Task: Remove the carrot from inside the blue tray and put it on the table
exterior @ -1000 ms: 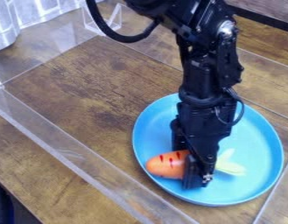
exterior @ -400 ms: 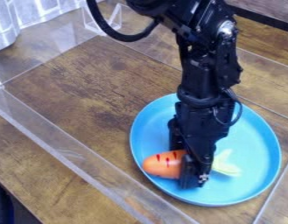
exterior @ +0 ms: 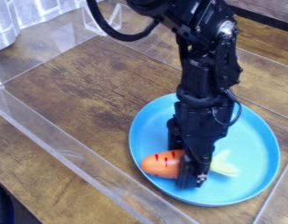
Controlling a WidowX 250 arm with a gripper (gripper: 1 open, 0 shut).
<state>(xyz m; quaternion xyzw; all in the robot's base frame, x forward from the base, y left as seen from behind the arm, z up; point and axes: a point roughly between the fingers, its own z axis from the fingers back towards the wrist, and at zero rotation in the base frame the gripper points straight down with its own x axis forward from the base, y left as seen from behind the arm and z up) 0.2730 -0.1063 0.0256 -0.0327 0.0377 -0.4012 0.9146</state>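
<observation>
The orange carrot (exterior: pixel 165 164) with dark stripes lies in the near part of the light-blue tray (exterior: pixel 254 140), its pale green tip (exterior: pixel 228 165) showing to the right of the arm. My black gripper (exterior: pixel 195 171) points straight down onto the carrot's middle, and its fingers are shut on the carrot. The fingers cover the carrot's centre. The tray rests on the dark wood-grain table (exterior: pixel 99 83).
A clear plastic barrier strip (exterior: pixel 64 149) runs diagonally along the table's near-left side, close to the tray's rim. Another clear panel stands at the far left (exterior: pixel 29 39). Bare wood lies left of and behind the tray.
</observation>
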